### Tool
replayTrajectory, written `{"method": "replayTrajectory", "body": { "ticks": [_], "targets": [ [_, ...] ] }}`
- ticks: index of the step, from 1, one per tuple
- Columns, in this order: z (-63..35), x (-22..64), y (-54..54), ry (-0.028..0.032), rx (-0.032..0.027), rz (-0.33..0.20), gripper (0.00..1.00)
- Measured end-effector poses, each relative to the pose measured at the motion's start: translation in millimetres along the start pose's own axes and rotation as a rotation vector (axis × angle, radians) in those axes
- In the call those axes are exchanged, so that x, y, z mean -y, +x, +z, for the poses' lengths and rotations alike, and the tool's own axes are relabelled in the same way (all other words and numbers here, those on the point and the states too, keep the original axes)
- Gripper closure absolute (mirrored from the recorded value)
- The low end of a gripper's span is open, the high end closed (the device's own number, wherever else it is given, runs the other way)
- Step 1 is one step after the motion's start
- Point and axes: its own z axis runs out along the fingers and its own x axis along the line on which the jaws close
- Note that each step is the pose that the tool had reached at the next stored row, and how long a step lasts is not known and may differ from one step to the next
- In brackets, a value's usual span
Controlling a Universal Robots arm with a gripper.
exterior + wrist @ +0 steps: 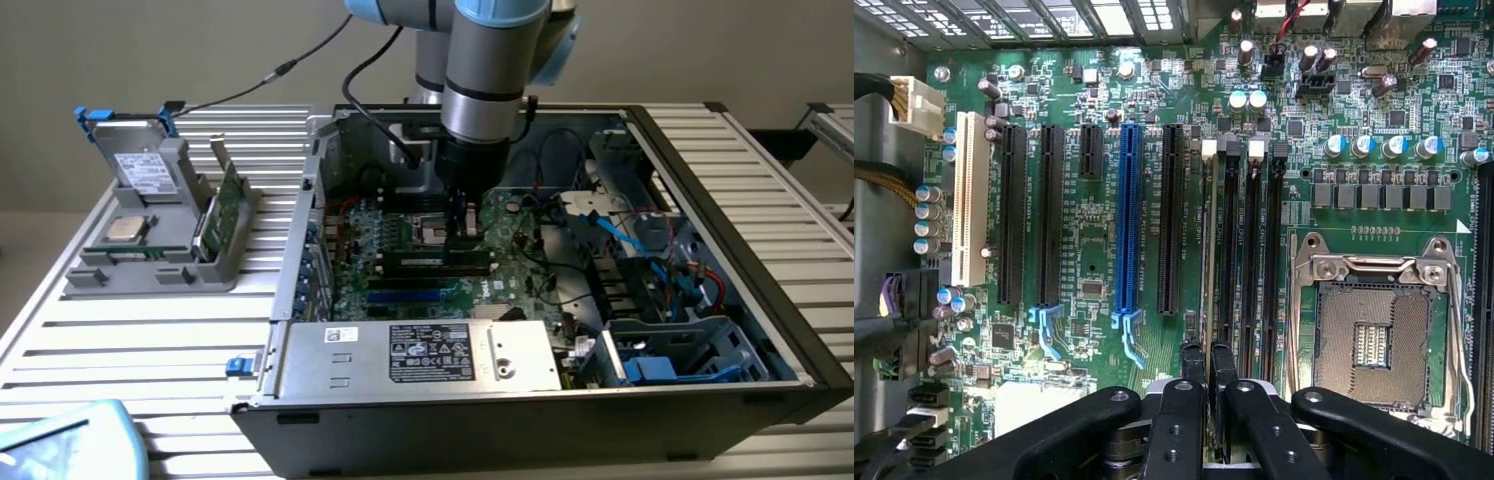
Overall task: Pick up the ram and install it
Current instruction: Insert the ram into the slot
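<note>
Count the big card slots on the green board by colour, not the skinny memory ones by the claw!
White slot: 1
Blue slot: 1
Black slots: 4, one of them short
Total: 6

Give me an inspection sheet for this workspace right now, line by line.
Surface: slatted metal table, open computer case on it.
Job's things: ram edge-on at a memory slot on the motherboard; whether it is seated cannot be told.
Clutter: grey holder with silver processor chip and green board.
Grippers: gripper shut on the ram.
Cables: black cables beside the arm; blue cables inside the computer case.
Surroundings: plain wall.
</note>
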Motion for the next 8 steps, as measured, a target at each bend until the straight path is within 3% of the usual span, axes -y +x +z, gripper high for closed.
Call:
{"method": "replayTrajectory", "body": {
  "ticks": [8],
  "targets": [
    [1.0, 0.1, -0.1, -0.0001, -0.0001, 0.0, 0.86]
  ]
}}
